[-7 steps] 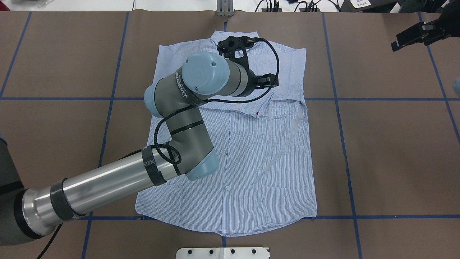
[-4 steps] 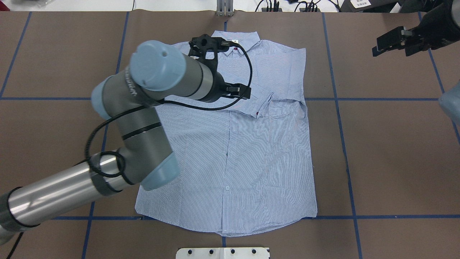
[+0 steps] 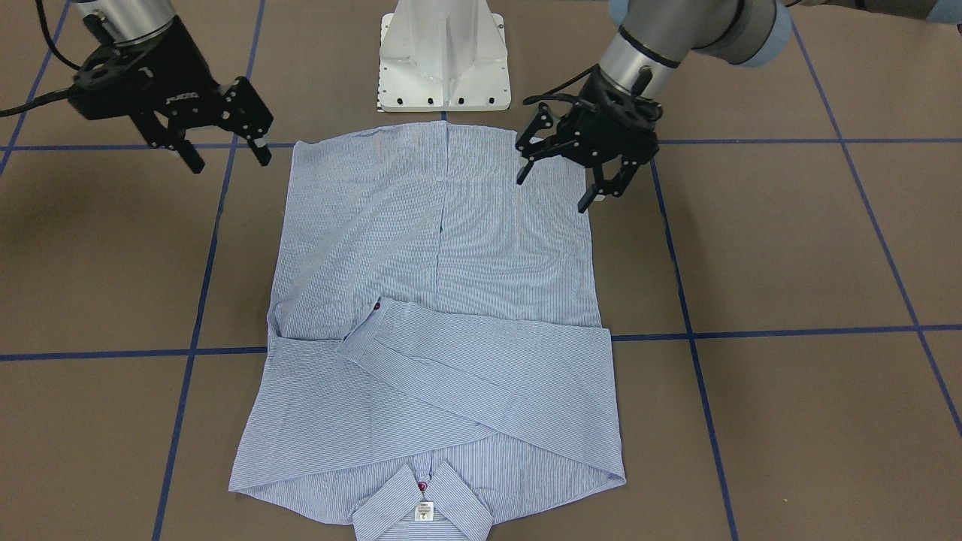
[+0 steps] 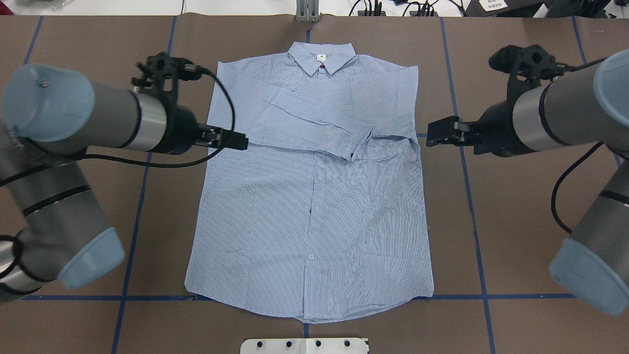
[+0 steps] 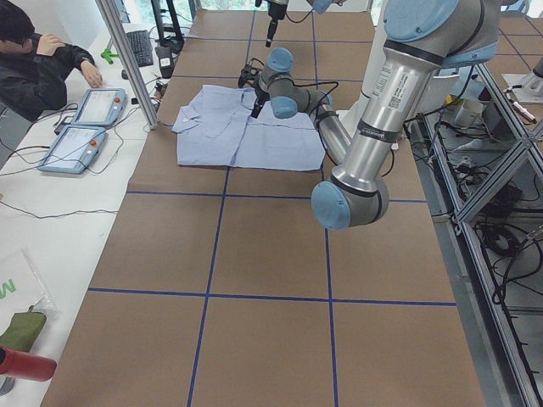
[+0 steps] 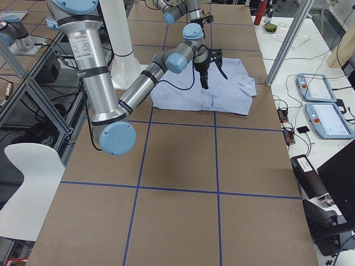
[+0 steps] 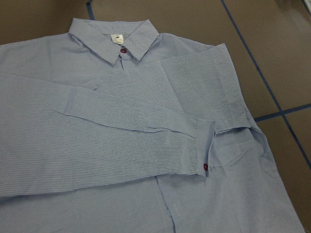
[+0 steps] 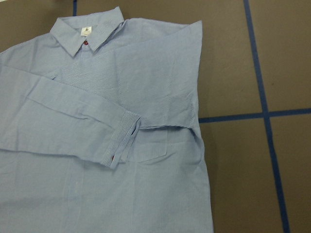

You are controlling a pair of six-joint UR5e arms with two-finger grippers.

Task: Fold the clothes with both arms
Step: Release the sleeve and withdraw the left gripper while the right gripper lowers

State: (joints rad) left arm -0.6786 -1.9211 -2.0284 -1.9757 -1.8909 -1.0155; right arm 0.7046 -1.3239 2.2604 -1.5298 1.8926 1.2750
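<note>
The light blue striped shirt (image 4: 314,211) lies flat and face up on the brown table, its collar (image 4: 322,56) on the far side and both sleeves folded across the chest. It also shows in the front view (image 3: 451,248) and in both wrist views (image 7: 146,121) (image 8: 97,145). My left gripper (image 4: 236,140) hovers over the shirt's left edge at chest height, open and empty; the front view (image 3: 551,194) shows its jaws spread. My right gripper (image 4: 435,135) hovers just beyond the shirt's right edge, open and empty, as the front view (image 3: 231,165) also shows.
The white pedestal base (image 3: 443,52) stands at the near edge by the shirt's hem. Blue tape lines (image 4: 462,172) grid the table. An aluminium post (image 4: 307,10) stands at the far edge. An operator (image 5: 34,59) sits by two tablets beyond the far side.
My left arm has swung left, from over the collar and chest to the shirt's left edge. My right arm has come in from the far right corner to the shirt's right edge.
</note>
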